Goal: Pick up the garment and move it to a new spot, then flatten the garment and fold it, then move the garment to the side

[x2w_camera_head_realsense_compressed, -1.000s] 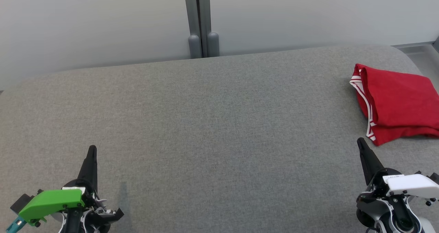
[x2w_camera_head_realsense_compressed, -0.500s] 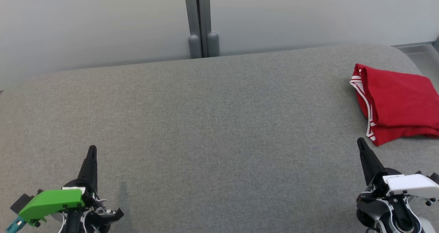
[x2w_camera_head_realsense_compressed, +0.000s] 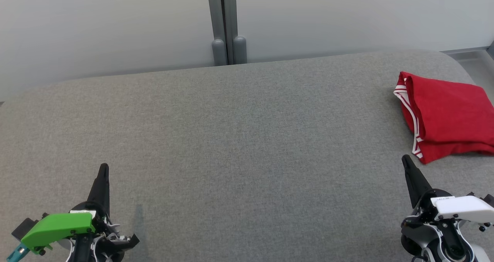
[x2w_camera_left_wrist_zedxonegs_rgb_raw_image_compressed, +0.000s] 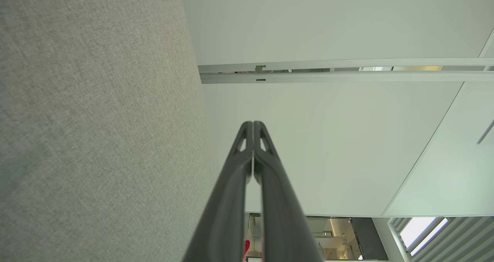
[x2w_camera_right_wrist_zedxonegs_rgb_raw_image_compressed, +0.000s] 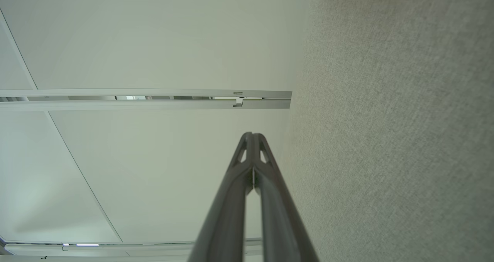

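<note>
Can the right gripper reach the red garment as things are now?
Probably yes: the garment lies just ahead of the right gripper, nothing between them. Its fingers are shut and must open first.

Long black tapered fingers [x2w_camera_head_realsense_compressed: 101, 188] on both arms, left gripper [x2w_camera_head_realsense_compressed: 103, 168] under a green cover [x2w_camera_head_realsense_compressed: 58, 227], right gripper [x2w_camera_head_realsense_compressed: 405, 159] under a white cover [x2w_camera_head_realsense_compressed: 461, 208] with dark screws [x2w_camera_head_realsense_compressed: 481, 228]

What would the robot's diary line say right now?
garment: red, folded, far right on gray surface | left gripper: shut, empty | right gripper: shut, empty, apart from garment
</note>
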Controlling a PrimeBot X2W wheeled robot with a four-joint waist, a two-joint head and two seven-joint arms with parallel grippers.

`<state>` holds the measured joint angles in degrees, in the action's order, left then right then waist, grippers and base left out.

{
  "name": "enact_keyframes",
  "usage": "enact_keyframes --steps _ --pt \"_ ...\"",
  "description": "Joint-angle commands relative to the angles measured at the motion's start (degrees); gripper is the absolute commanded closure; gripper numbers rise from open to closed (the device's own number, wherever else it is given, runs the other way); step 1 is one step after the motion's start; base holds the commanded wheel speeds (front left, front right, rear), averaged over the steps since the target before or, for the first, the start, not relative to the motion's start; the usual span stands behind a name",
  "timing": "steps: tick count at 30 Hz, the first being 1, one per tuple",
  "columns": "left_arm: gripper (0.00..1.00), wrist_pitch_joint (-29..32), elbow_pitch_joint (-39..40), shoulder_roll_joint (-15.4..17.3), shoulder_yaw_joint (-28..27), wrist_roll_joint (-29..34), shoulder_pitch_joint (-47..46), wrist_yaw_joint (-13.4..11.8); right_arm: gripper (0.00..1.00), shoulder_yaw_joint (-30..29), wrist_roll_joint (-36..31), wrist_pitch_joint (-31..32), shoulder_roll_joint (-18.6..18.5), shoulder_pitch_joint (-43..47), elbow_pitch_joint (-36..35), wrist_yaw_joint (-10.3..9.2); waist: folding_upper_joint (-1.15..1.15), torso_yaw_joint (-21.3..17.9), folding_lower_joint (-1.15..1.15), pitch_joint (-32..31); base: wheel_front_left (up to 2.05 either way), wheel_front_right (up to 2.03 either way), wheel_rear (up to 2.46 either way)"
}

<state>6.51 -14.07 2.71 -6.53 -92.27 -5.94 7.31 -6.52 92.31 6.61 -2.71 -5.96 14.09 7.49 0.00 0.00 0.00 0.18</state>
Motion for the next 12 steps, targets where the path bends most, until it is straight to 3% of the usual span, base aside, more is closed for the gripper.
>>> enact_keyframes --steps 1,12 --pt "1.0 0.2 0.1 0.3 -0.1 -0.3 -0.6 0.4 1.0 -0.1 0.2 0.1 -0.3 -0.4 -0.2 0.0 0.0 0.0 0.0 0.0 0.0 0.0 0.0" --pt "1.0 0.2 0.1 0.3 -0.1 -0.3 -0.6 0.4 1.0 -0.1 0.2 0.1 -0.3 -0.4 -0.2 0.0 0.0 0.0 0.0 0.0 0.0 0.0 0.0"
